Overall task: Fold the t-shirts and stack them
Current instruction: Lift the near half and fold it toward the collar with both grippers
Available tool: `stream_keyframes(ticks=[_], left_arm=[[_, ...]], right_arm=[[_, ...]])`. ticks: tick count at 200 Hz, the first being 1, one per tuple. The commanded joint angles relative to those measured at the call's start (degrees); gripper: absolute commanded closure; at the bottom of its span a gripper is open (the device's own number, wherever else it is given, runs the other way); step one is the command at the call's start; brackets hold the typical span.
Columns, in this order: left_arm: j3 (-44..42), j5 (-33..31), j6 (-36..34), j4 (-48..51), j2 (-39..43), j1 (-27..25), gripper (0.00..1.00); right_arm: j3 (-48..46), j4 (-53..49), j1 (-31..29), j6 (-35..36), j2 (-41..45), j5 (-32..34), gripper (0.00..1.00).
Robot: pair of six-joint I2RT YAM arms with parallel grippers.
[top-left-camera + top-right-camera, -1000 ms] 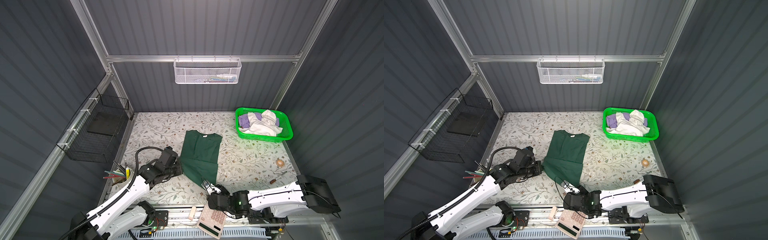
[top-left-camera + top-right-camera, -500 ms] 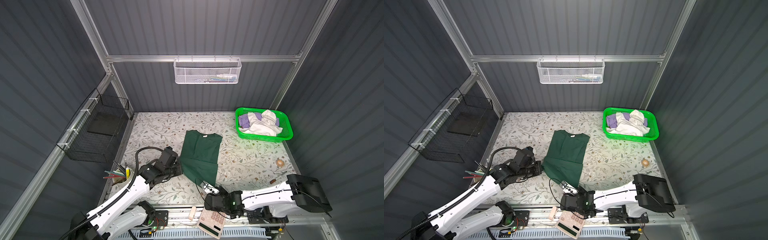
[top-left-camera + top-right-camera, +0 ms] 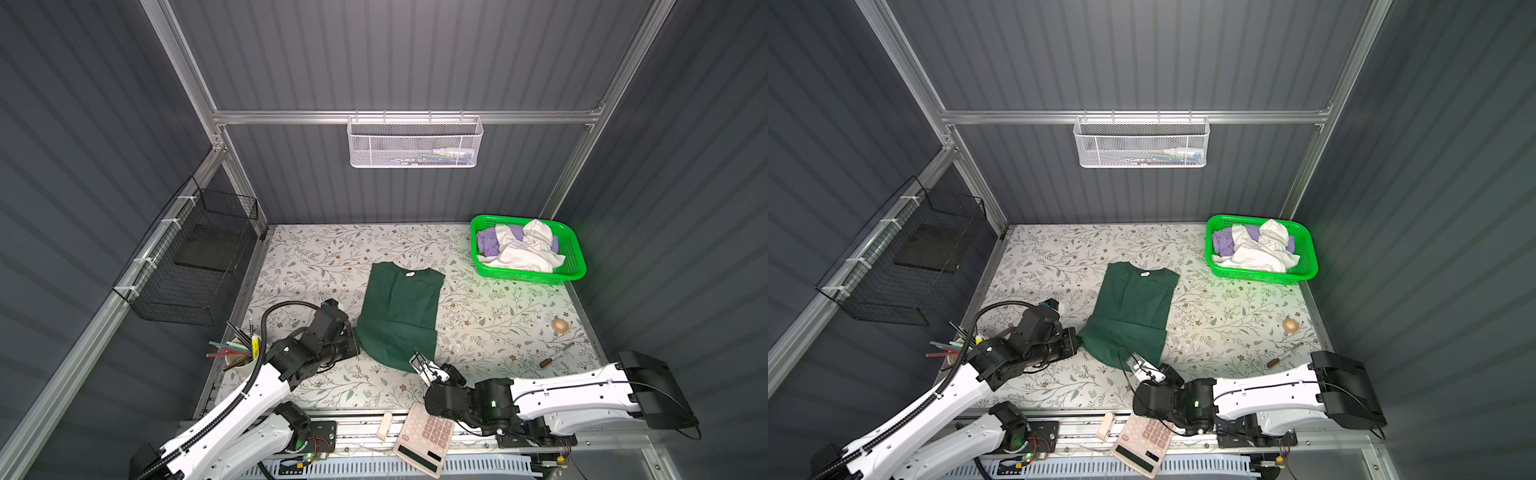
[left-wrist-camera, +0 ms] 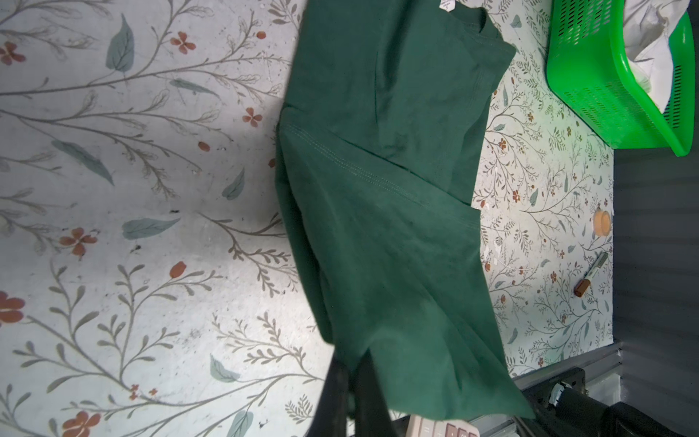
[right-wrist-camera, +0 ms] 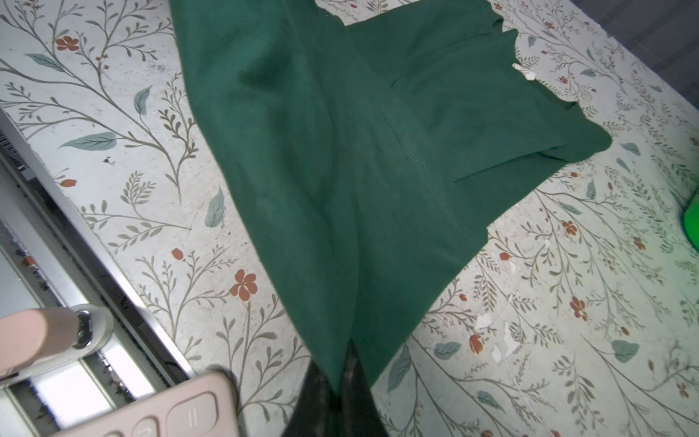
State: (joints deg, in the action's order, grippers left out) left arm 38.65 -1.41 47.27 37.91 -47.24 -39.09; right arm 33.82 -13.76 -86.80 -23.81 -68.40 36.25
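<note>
Left of the basket (image 3: pixel 532 275), my left gripper (image 4: pixel 351 374) clenches a hem corner of the dark green tee (image 3: pixel 401 307). My right gripper (image 5: pixel 338 374) seems clamped on the other corner. Sleeves look folded in; white and lavender shirts (image 3: pixel 519 253) wait inside the basket.

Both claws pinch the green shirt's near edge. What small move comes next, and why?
Probably lift both corners slightly, together. The left gripper and right gripper are each shut on a near hem corner of the dark green t-shirt, sleeves already folded in, so the hem can go toward the collar.
</note>
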Motion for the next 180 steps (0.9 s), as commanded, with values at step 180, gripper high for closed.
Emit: stream_keyframes(ticks=[180], left_arm=[[9.59,-5.5,-1.94,-2.4,-3.59,-0.33,1.0]], right_arm=[[3.58,-5.25,5.83,3.24,12.4,-0.36,0.99]])
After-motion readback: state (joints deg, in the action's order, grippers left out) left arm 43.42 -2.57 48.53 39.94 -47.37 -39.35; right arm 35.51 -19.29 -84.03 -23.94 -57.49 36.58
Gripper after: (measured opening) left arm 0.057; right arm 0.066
